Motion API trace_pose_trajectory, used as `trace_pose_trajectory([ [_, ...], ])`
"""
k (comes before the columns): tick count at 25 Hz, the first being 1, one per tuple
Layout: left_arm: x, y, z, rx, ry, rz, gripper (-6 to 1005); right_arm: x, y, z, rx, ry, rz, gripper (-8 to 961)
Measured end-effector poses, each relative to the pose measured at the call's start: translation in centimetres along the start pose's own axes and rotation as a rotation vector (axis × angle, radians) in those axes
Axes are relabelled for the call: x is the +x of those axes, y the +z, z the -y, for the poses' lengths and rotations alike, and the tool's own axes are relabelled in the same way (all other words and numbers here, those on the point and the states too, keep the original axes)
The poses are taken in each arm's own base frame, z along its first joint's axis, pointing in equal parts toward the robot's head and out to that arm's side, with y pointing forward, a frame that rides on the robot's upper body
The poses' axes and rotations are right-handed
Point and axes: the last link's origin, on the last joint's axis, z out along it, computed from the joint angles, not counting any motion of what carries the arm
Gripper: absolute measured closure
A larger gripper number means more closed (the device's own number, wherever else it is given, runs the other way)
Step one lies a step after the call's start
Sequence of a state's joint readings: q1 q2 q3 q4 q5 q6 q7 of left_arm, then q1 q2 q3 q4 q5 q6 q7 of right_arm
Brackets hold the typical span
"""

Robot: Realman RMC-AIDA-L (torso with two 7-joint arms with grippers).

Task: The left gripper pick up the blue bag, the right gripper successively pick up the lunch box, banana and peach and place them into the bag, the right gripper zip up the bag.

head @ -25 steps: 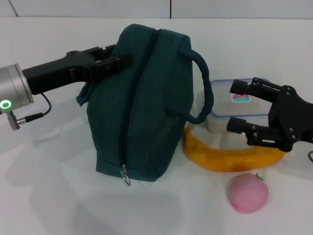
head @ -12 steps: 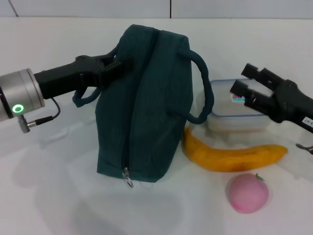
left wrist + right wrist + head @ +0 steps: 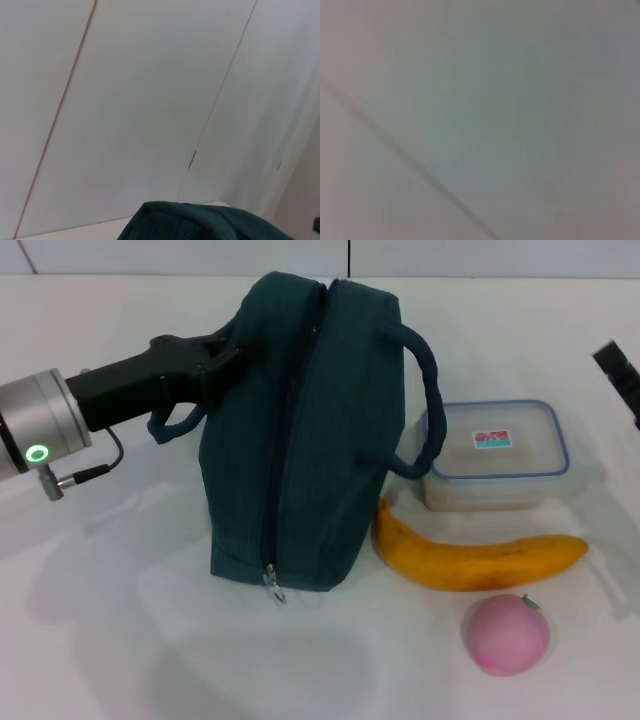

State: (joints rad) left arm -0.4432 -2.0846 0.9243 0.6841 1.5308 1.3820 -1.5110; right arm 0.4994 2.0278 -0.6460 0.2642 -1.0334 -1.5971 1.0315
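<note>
We are looking at the blue bag (image 3: 300, 430) standing upright on the white table (image 3: 110, 640), and it is our landmark. It is showing dark teal fabric, a zipper running down its near face, and a metal ring pull (image 3: 272, 585) hanging at the bottom end. No logo or writing is facing us on the bag.

The only label we are spotting is a small red-and-white sticker (image 3: 490, 439) on the lid of the lunch box (image 3: 494, 455); its print is too small to read. That clear box with its blue rim is sitting just to the right of the bag, touching the bag's right handle loop (image 3: 425, 410).

The banana (image 3: 475, 555) is lying in front of the lunch box, its near tip close to the bag's lower right corner. The pink peach (image 3: 507, 633), tiny green leaf on top, is resting in front of the banana.

The left gripper (image 3: 215, 360) is reaching in at the bag's upper left, its black fingers closing on the fabric there. The right gripper (image 3: 622, 375) is only peeking in far to the bag's right; we cannot tell how its fingers are standing.

The left wrist view is catching just the bag's top edge (image 3: 200, 222) against a pale wall (image 3: 150, 100).
</note>
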Motion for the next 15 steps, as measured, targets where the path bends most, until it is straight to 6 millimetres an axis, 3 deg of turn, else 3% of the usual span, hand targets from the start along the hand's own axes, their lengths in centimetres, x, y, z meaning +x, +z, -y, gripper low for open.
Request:
trace_pose_trajectory([
  [5, 0.2, 0.2, 0.0, -0.006, 0.005, -0.002, 962, 1.3, -0.9, 1.3, 0.13, 0.133, -0.002, 142],
  [15, 0.3, 0.5, -0.1, -0.018, 0.013, 0.009, 962, 2.5, -1.5, 2.1, 0.219, 0.258, -0.023, 142],
])
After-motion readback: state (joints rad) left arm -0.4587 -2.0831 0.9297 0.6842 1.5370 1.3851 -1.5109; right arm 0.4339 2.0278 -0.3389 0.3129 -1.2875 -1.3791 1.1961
